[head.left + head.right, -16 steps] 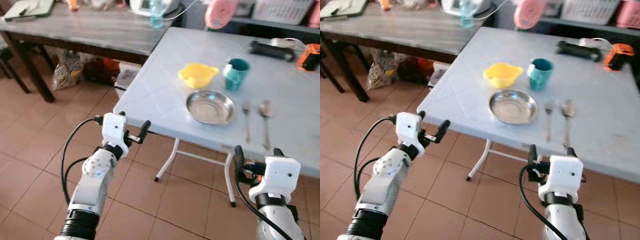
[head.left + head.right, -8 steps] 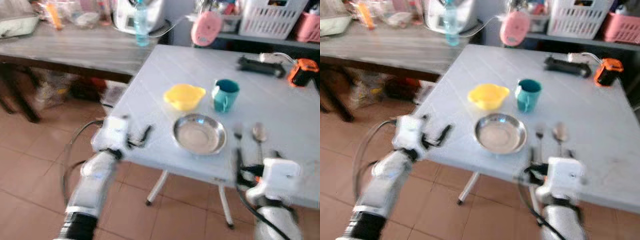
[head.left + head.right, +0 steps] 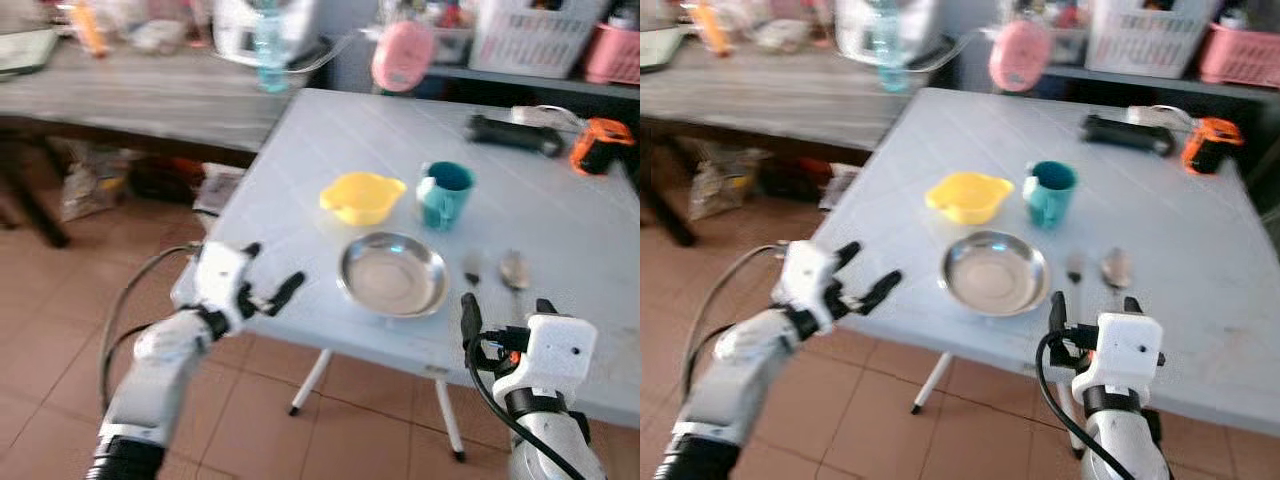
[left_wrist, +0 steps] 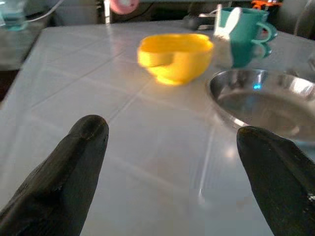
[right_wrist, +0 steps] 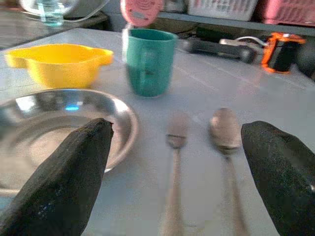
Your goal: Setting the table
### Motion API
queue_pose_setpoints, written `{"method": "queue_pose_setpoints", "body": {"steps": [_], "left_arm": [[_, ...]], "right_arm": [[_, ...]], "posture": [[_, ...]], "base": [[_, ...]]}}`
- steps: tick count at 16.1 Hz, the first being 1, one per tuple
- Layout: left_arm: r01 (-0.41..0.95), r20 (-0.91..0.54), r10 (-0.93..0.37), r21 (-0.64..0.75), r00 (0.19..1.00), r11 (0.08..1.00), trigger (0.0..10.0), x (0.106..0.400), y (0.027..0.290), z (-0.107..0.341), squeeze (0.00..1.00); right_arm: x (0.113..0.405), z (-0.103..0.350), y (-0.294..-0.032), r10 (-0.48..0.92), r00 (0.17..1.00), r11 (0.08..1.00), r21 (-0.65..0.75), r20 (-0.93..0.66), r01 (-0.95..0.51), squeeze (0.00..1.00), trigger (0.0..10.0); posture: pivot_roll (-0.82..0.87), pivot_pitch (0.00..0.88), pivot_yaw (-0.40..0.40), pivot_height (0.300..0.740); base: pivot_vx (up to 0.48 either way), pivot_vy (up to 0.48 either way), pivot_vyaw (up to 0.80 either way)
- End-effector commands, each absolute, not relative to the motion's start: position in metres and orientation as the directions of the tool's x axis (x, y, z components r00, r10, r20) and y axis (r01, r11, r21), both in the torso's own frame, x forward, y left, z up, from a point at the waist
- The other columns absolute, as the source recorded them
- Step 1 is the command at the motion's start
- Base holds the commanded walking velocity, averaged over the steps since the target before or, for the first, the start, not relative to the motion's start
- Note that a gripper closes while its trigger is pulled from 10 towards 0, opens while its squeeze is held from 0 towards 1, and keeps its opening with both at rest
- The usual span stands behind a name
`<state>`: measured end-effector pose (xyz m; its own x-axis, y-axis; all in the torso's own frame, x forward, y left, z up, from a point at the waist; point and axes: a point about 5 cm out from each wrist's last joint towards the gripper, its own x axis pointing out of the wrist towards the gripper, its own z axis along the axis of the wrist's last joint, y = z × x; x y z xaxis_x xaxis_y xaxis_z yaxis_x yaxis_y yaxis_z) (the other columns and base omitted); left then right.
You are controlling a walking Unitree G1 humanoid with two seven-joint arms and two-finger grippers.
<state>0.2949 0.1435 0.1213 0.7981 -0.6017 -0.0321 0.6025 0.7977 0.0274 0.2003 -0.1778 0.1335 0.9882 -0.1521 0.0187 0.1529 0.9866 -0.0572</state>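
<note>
On the pale blue table (image 3: 560, 230) stand a yellow bowl (image 3: 362, 197) and a teal mug (image 3: 446, 194). In front of them lies a steel plate (image 3: 392, 273), with a fork (image 3: 471, 270) and a spoon (image 3: 513, 270) to its right. My left gripper (image 3: 272, 270) is open at the table's front left edge, left of the plate, pointing toward the bowl (image 4: 174, 56). At the front edge my right gripper (image 3: 505, 308) is open, just short of the fork (image 5: 173, 147) and spoon (image 5: 225, 130). Both hold nothing.
A dark wooden table (image 3: 150, 90) with a water bottle (image 3: 268, 40) stands at the back left. A black object (image 3: 515, 133) and an orange item (image 3: 600, 145) lie at the table's far side. Baskets (image 3: 530, 35) sit behind. The folding leg (image 3: 310, 375) stands on the tiled floor.
The whole view has shifted as the camera moved nearer the table. My left gripper has come in level from the table's front edge to beside the plate. The tableware has not moved.
</note>
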Motion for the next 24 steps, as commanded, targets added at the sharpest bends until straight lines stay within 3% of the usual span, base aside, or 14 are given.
{"method": "queue_pose_setpoints", "body": {"steps": [1, 7, 15, 24], "left_arm": [[0.648, -0.023, -0.648, 0.025, 0.761, 0.761, 10.0, 0.293, 0.138, 0.127, 0.00], [0.783, -0.048, -0.783, -0.023, 0.620, 0.622, 10.0, 0.281, 0.124, 0.132, 0.00], [0.830, -0.039, -0.832, -0.063, 0.554, 0.555, 10.0, 0.276, 0.111, 0.141, 0.00], [0.845, -0.059, -0.848, -0.071, 0.526, 0.529, 10.0, 0.270, 0.106, 0.139, 0.00]], "right_arm": [[0.201, 0.138, -0.177, -0.143, 0.989, 0.989, -0.037, 0.026, 0.144, 0.00, 10.0], [0.220, 0.149, -0.168, -0.113, 0.993, 0.993, 0.017, 0.021, 0.113, 0.00, 10.0], [0.261, 0.151, -0.159, -0.110, 0.989, 0.991, 0.065, -0.096, 0.117, 0.00, 10.0], [0.283, 0.133, -0.158, -0.120, 0.965, 0.964, 0.204, -0.232, 0.169, 0.00, 10.0]], "posture": [[0.01, 0.112, -0.001, 0.740], [0.01, 0.118, -0.007, 0.740], [0.01, 0.130, -0.012, 0.740], [0.01, 0.129, -0.014, 0.740]], "base": [[0.000, 0.000, 0.00], [0.000, 0.000, 0.00], [0.000, 0.000, 0.00], [0.000, 0.000, 0.00]]}}
